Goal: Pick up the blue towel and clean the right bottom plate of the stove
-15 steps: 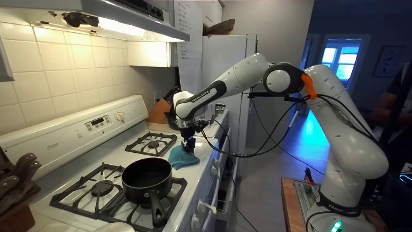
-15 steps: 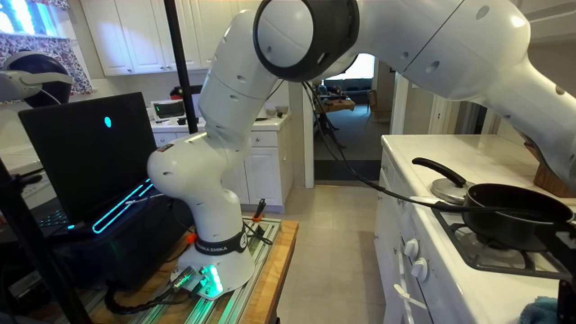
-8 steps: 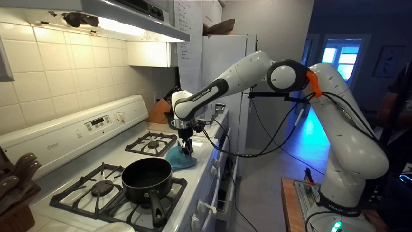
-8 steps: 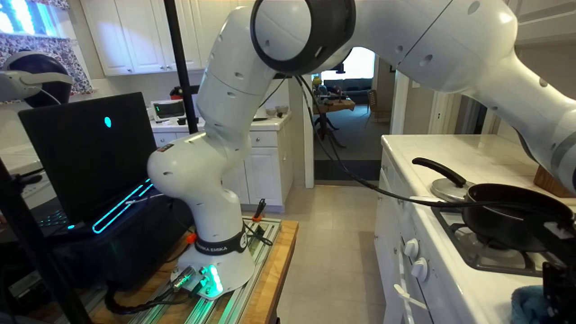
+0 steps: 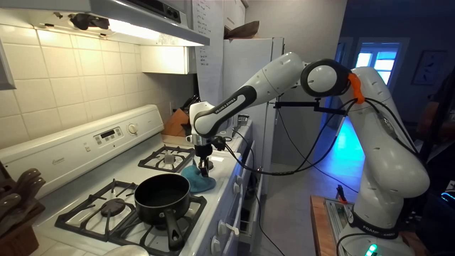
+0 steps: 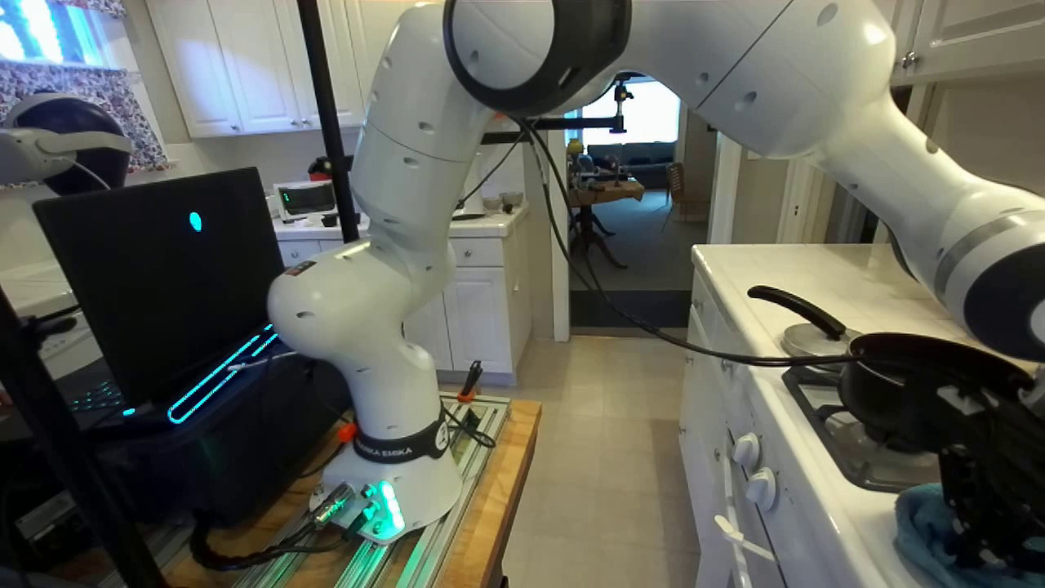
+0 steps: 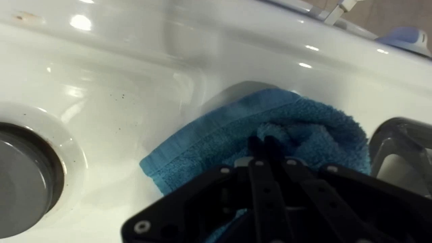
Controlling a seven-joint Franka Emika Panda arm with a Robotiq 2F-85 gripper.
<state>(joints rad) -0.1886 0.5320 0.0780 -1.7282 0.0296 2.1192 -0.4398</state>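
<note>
The blue towel (image 5: 196,182) lies bunched on the white stove top (image 5: 213,199), between the black pot and the bare right front burner (image 5: 210,165). My gripper (image 5: 204,173) points down into it, fingers nearly together, with towel cloth pinched at the tips. In the wrist view, the gripper (image 7: 263,140) sits over the folds of the towel (image 7: 216,135). The grey burner cap (image 7: 20,185) is at the left, apart from the towel, with small dark specks on the white plate around it. The towel (image 6: 918,523) is partly hidden by the gripper in an exterior view.
The black pot (image 5: 161,199) stands on the front grate (image 5: 199,206), close beside the towel. The rear right grate (image 5: 167,159) is behind the towel. Knobs (image 5: 236,188) line the stove's front edge. A knife block (image 5: 176,122) stands on the far counter. The range hood (image 5: 149,25) hangs above.
My gripper has moved the towel over the stove top toward the pot. The bare burner now shows behind the gripper. The arm's elbow has shifted back and up.
</note>
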